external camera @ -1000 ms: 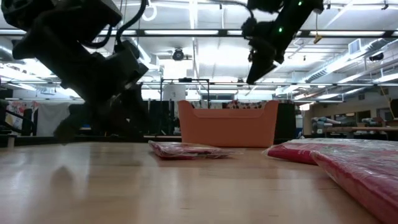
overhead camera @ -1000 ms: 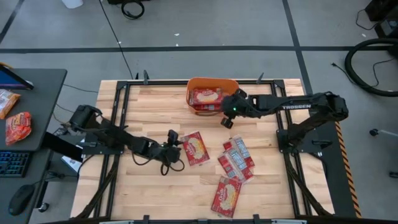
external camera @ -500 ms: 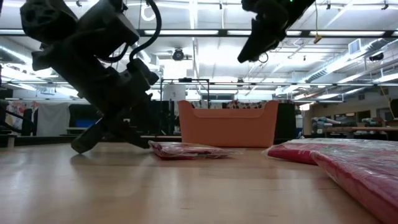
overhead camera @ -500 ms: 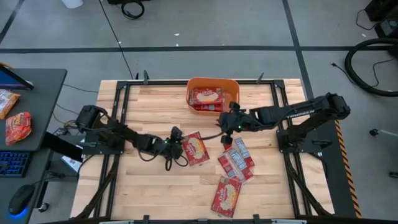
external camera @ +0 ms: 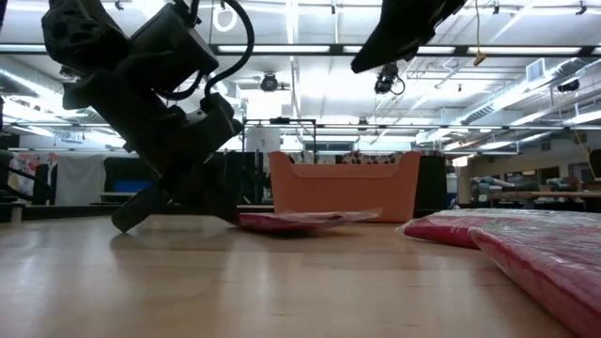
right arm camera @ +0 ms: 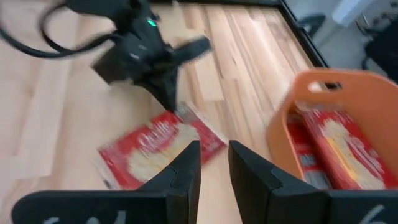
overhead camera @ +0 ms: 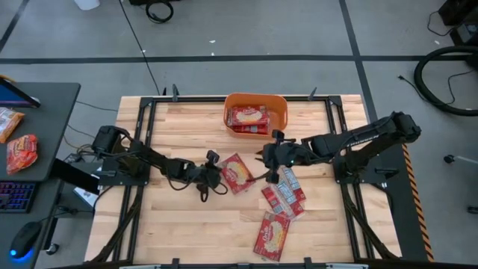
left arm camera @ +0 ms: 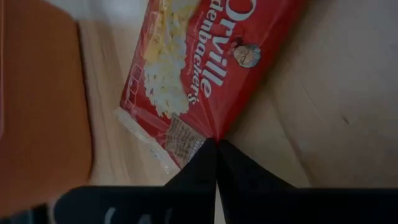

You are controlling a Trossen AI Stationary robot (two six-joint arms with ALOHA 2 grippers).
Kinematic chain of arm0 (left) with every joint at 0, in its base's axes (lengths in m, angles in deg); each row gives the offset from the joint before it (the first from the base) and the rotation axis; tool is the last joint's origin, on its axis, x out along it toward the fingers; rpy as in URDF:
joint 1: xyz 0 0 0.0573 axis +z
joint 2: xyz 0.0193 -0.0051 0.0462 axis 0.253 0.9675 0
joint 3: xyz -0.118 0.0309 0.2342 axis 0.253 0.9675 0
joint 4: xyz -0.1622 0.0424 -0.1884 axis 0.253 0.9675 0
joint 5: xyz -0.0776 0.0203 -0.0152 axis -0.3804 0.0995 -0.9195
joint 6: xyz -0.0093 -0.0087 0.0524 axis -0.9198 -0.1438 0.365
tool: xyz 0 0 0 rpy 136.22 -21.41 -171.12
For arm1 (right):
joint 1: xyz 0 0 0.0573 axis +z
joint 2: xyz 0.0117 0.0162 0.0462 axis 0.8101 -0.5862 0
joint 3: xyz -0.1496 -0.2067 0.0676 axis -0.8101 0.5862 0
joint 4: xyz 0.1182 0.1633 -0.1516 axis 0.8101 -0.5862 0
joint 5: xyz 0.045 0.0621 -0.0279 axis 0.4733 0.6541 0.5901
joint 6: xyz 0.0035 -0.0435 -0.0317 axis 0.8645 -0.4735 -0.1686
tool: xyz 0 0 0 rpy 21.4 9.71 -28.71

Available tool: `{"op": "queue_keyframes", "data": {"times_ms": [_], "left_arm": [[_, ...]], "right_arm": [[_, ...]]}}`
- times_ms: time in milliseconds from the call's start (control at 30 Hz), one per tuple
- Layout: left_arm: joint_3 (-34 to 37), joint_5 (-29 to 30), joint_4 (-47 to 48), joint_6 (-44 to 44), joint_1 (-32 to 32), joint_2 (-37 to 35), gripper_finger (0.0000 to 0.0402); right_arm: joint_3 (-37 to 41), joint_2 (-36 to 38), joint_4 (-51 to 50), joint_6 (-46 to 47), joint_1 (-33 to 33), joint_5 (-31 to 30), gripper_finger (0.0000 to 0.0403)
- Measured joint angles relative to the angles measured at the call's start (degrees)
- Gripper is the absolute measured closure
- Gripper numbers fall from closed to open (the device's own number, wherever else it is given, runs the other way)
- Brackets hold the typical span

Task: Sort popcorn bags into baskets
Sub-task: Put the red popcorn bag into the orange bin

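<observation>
One red popcorn bag [overhead camera: 236, 172] lies flat mid-table, angled, cream popcorn panel up — one edge lifted slightly off the wood in the low view. Near it, well apart from the orange basket [overhead camera: 278, 101], a pair of overlapping bags [overhead camera: 284, 190] shows white labels, and another bag [overhead camera: 272, 235] sits by the near edge. Inside the basket — more red bags [overhead camera: 247, 116], lying flat.

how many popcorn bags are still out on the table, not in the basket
2 single bags plus a small overlapping pile. One is pinched at its edge by the left gripper: popcorn bag. The pile lies right of it, another bag near the front. The orange basket may hide others.
</observation>
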Motion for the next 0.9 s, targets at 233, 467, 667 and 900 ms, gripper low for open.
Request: {"op": "queue_keyframes", "data": {"times_ms": [233, 467, 667, 900], "left_arm": [[-4.6, 1.7, 4.4, -8.4, -1.4, -3.1, 0.0398], [-11.6, 1.9, 12.9, -15.6, -1.5, -4.2, 0.0399], [-16.1, 1.9, 16.3, -20.3, -1.4, -4.0, 0.04], [-16.7, 1.1, 17.3, -23.5, -1.4, -4.0, 0.0401]], "right_arm": [[4.8, 0.0, 7.8, -5.9, 3.5, 0.3, 0.0315], [8.4, -0.8, 12.3, -9.2, 6.4, -1.1, 0.0291], [8.5, -7.6, 16.1, -9.1, 8.1, -3.3, 0.0234], [8.5, -15.0, 22.2, -7.7, 9.2, -6.6, 0.0184]]}}
